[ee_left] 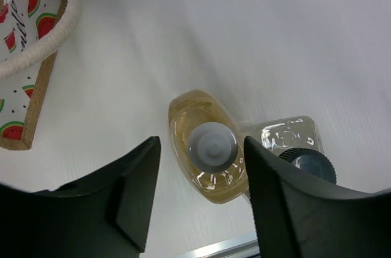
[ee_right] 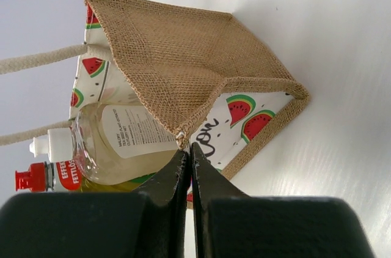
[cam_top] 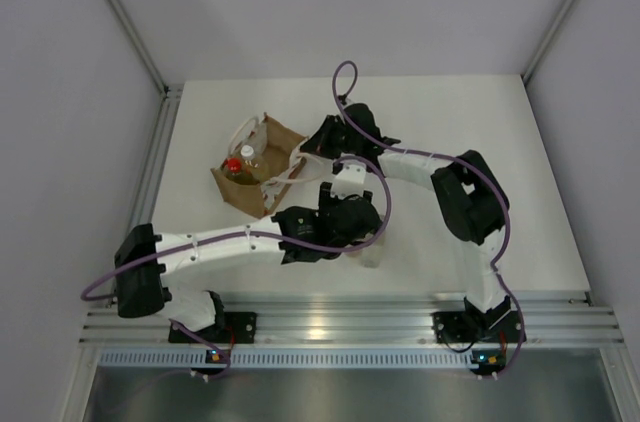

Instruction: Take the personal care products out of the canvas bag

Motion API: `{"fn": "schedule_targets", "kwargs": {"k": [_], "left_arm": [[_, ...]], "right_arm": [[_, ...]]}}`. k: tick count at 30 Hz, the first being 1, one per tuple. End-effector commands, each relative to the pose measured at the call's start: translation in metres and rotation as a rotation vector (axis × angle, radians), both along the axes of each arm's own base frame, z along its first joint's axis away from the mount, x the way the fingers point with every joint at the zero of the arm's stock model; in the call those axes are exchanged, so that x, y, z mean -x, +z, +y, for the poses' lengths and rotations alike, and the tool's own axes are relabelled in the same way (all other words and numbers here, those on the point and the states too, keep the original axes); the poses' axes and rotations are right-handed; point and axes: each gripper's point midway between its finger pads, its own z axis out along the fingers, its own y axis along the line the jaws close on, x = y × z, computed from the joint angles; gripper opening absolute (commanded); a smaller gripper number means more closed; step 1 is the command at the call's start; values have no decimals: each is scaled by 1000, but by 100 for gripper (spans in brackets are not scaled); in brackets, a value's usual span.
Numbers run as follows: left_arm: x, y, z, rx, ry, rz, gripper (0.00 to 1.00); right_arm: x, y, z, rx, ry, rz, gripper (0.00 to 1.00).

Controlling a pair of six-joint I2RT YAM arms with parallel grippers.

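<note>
Fingers (ee_left: 122, 197) of the left gripper (ee_left: 200, 151) stand open on both sides of an upright amber bottle (ee_left: 195, 111) on the table (ee_left: 244, 44). The clear bottle (ee_left: 290, 136) stands just beside it. The right gripper (ee_right: 186, 160) is pinched closed on the canvas bag (ee_right: 183, 68) rim. A white-capped bottle (ee_right: 122, 148) and a red-capped bottle (ee_right: 36, 178) lie inside the bag.

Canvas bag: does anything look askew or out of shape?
Yes. The right end effector is shut on the rim of the canvas bag, folding its burlap wall out of shape. A white-capped bottle and a red-capped bottle poke from its mouth.
</note>
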Motion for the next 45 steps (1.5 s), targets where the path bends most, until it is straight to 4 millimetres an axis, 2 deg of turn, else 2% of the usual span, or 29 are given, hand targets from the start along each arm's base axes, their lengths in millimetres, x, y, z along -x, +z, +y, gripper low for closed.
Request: {"fn": "schedule_targets", "kwargs": {"k": [1,6,9,12,13,15,16,18,19,22,23,26,29,30,34,39,45], "left_arm": [[-8,36,13,23,61,-73,64],[-22,65,40,-37,129,-140,86],[-35,78,61,-31,174,-147,92],[-53,91,90,-26,241,-160,94],[-65,93,107,-22,286,-151,94],[-79,97,126,-16,326,-143,94],[-94,100,147,-12,390,-138,94],[-110,94,158,-18,414,-102,94],[-123,99,171,-2,461,-104,93],[-146,90,183,4,519,-63,91],[-151,95,183,28,543,-72,91],[-165,90,190,22,634,-82,88],[-175,74,198,-22,681,-62,85],[-175,69,199,-30,681,-49,79],[-175,56,215,-75,735,-37,75],[-175,43,229,-77,765,-8,75],[-173,31,235,-84,785,16,75]], "right_arm": [[-5,-9,1,48,-15,7,1],[-5,-9,2,47,-15,7,1],[-7,-9,0,48,-20,8,1],[-7,-9,-2,46,-20,10,1],[-8,-9,-3,47,-23,9,1],[-7,-8,-2,46,-20,8,1],[-7,-7,-2,44,-21,8,1],[-7,-7,-1,42,-19,7,1],[-7,-6,-1,40,-20,8,1],[-7,-4,1,34,-15,5,1],[-7,-2,2,33,-13,2,1],[-7,-2,2,31,-10,1,1],[-6,-3,3,34,-6,2,1],[-6,-4,2,35,-7,2,1],[-4,-4,1,37,-2,3,1],[-4,-3,2,35,2,0,1],[-2,-7,1,42,3,3,1]]}}
